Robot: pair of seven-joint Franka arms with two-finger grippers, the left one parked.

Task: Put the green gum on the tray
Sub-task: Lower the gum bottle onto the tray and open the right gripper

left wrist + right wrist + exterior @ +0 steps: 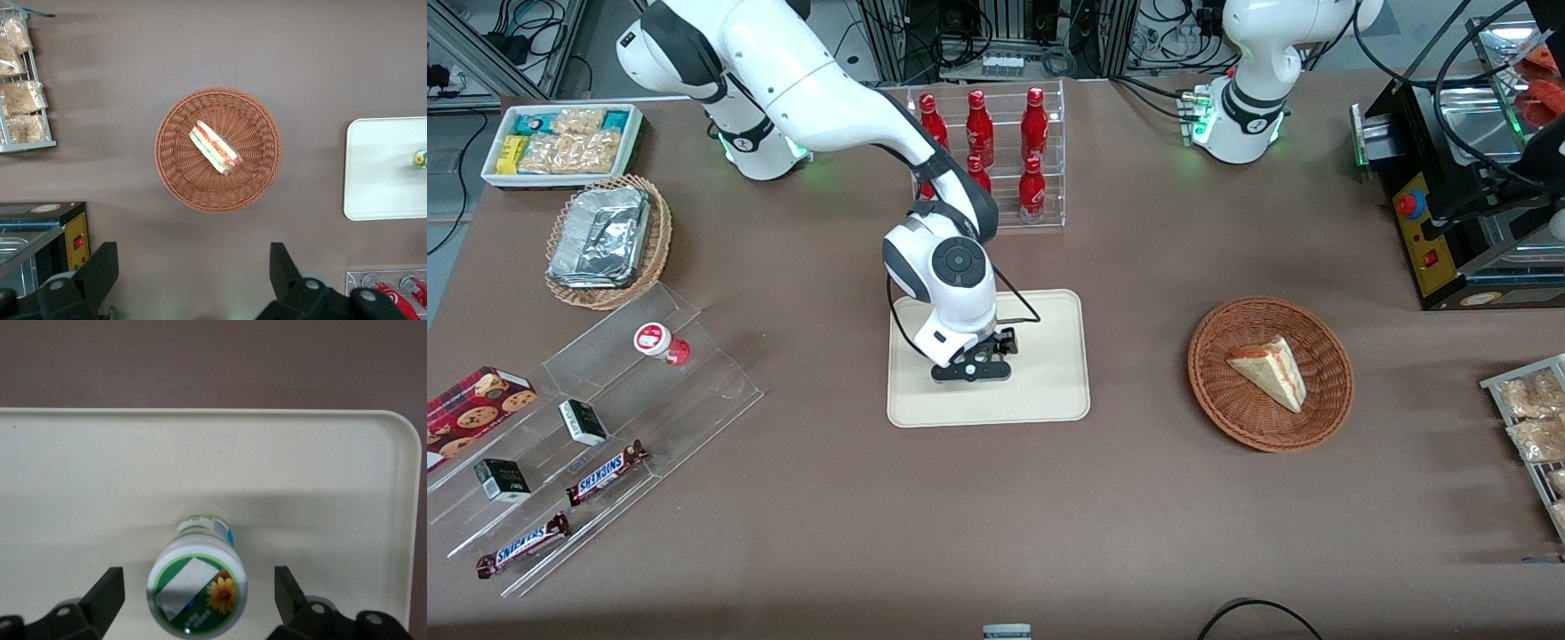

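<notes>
The green gum [197,592], a small white canister with a green-and-white lid bearing a yellow flower, stands upright on the cream tray [200,467]. My right gripper [198,595] is open around it, with a black finger [107,593] on each side and a clear gap to the canister on both. In the front view the gripper [974,366] hangs low over the tray [1049,391], near its middle, and hides the gum. The parked arm's wrist view shows the gum's edge [420,159] on the tray [380,173].
A red-lidded canister [660,342] sits on the clear stepped stand [605,418] with candy bars, toward the working arm's end. A rack of red bottles [996,151] stands farther from the camera than the tray. A wicker basket [1325,418] holding a sandwich lies toward the parked arm's end.
</notes>
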